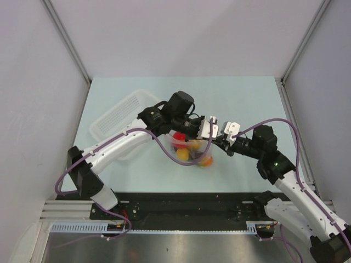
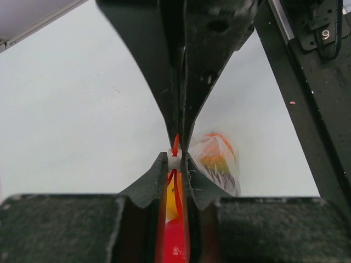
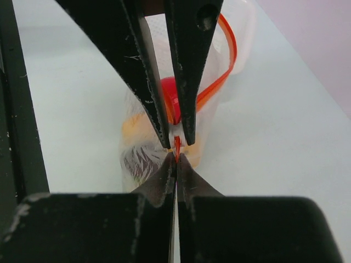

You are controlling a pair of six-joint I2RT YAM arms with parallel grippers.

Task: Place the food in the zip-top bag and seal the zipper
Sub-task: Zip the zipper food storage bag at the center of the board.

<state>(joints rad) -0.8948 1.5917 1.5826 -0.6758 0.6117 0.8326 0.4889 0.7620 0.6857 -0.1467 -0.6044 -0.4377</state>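
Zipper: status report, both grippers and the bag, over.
Left gripper shut on zipper. Right gripper shut on zipper, tip to tip with it. Food inside zip-top bag, seal unconfirmed. White basket apart, nothing blocking.

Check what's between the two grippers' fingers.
The zipper: its end is pinched by both the left gripper and right gripper. Both wrist views show it.

You had the bag near the middle of the worktop, with the food inside it. The basket lay behind it and to the left. Your left jaws stood at the bag's mouth from the left and your right jaws from the right, tip to tip, with the zipper pinched between each pair.
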